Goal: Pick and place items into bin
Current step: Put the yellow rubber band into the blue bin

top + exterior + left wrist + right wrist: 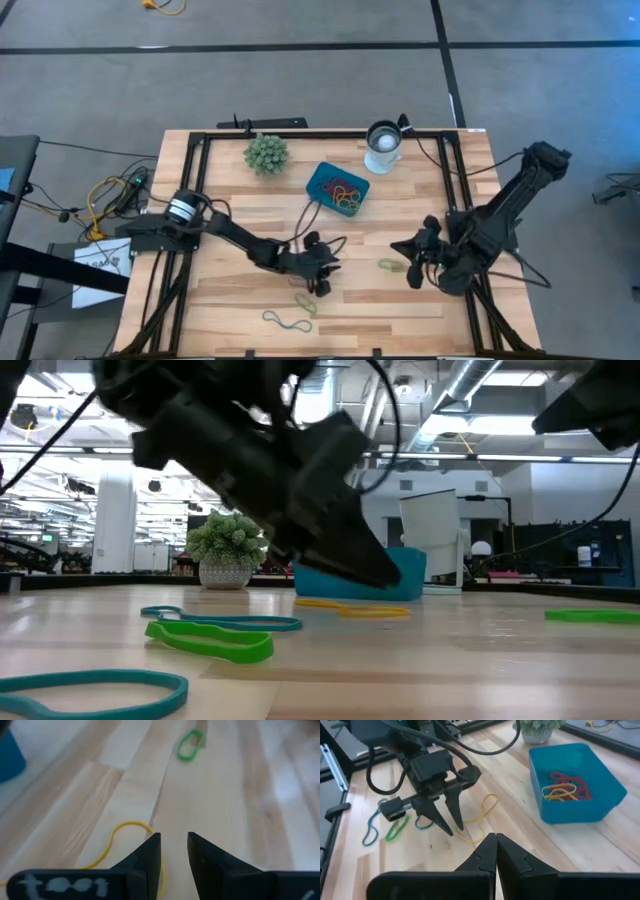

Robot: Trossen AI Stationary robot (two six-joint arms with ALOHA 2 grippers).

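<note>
Left gripper [322, 272] reaches low toward the middle of the wooden table [230, 195] in the high view, its arm stretched out from the left edge, though the fingers are too dark and small there to read. Right gripper [414, 262] sits near the right side, its arm folded back toward the table's corner. Between them lies a green rubber band [390, 265], and nearer the front edge lie another green band [304, 303] and a teal band [283, 320]. The teal-blue bin [337, 187] sits toward the back, between a spiky green plant [266, 153] and a white cup [382, 146], with red and yellow bands inside it.

From table height, the left gripper [375, 565] fills the middle as a dark wedge tipped down, hiding much of the bin [410, 575]. A yellow rubber band [350, 608] lies flat just below its tip.

The left wrist view shows what the others hide: the two fingers [152, 855] parted by a narrow gap, nothing between them, with the yellow band [127, 837] curving just beside one finger.

The right wrist view shows its own fingers [487, 852] pressed together and empty, the left gripper [447, 822] pointing down over the yellow band [482, 812], and the bin [585, 805] beyond.
</note>
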